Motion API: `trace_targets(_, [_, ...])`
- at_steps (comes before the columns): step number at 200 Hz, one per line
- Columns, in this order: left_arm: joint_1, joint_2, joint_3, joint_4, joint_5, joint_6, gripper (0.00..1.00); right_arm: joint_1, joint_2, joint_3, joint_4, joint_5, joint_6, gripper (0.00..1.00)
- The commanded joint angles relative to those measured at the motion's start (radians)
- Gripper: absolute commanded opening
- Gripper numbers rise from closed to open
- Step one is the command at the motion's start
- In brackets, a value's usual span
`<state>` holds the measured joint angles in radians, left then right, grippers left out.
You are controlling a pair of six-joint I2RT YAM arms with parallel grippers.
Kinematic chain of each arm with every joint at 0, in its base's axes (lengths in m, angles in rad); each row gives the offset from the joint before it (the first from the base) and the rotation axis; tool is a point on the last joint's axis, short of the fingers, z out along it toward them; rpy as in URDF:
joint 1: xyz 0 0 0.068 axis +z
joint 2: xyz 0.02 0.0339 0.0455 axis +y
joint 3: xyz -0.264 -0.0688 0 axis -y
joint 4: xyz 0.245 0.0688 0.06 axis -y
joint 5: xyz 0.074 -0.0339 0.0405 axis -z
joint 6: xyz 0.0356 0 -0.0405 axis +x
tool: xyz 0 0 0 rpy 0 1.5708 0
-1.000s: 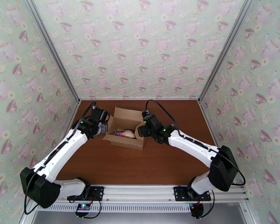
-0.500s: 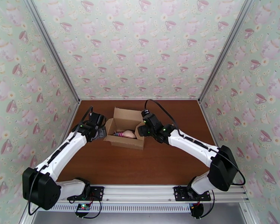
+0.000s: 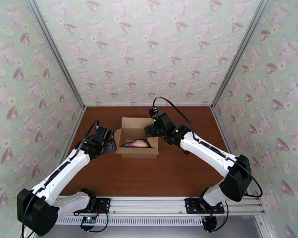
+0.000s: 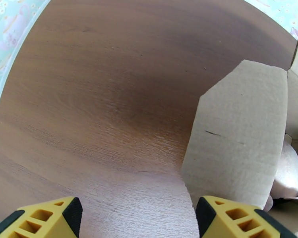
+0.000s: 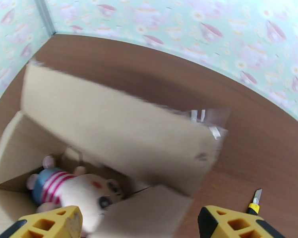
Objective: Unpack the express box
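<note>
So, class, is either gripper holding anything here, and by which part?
Nothing is held: the left gripper and right gripper are both open, empty, by the box.

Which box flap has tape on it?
The long flap above the doll in the right wrist view; clear tape sticks off its right end.

A dark brown wood-grain tabletop [image 3: 121,175] is closed in on three sides by a far wall [image 3: 149,48], a left wall [image 3: 26,96] and a right wall [image 3: 268,96], all papered pale green with pink teacups and teapots. Slanted aluminium posts [image 3: 55,56] mark the far corners. A silver rail [image 3: 149,203] runs along the near edge. Light is soft and even.
</note>
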<state>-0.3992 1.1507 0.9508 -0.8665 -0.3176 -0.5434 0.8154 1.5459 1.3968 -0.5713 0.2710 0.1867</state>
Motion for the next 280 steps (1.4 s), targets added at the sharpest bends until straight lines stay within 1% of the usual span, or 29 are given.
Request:
trace_targets(1, [-0.005,-0.007,-0.013,-0.018,0.014,-0.012,0.81,0.045,0.014,0.021,-0.072,0.067,0.018,0.83])
trace_targets(17, [-0.005,0.0,-0.002,-0.023,0.008,-0.005,0.81,0.066,0.034,0.019,-0.093,0.109,0.036,0.83])
trace_targets(33, [-0.006,0.007,0.009,-0.025,0.003,0.004,0.82,0.091,0.058,0.016,-0.105,0.177,0.039,0.83])
trace_targets(52, [-0.004,0.013,0.017,-0.026,-0.005,0.011,0.82,0.098,0.094,0.024,-0.131,0.227,0.046,0.82])
trace_targets(81, [-0.004,0.02,0.031,-0.031,-0.01,0.019,0.82,0.101,0.103,0.021,-0.145,0.265,0.053,0.81])
trace_targets(124, [-0.003,0.02,0.033,-0.034,-0.024,0.023,0.82,0.102,0.049,0.016,-0.154,0.306,0.041,0.81])
trace_targets(161, [-0.001,0.02,0.034,-0.038,-0.031,0.027,0.82,0.102,0.006,0.006,-0.165,0.327,0.033,0.8])
trace_targets(238, [0.003,0.021,0.04,-0.052,-0.047,0.033,0.82,0.09,-0.109,-0.076,-0.211,0.379,0.037,0.81])
trace_targets(256, [0.005,0.02,0.04,-0.055,-0.05,0.035,0.82,0.066,-0.128,-0.097,-0.229,0.367,0.049,0.81])
trace_targets(280, [0.007,0.018,0.04,-0.06,-0.056,0.034,0.82,0.019,-0.166,-0.146,-0.226,0.306,0.069,0.81])
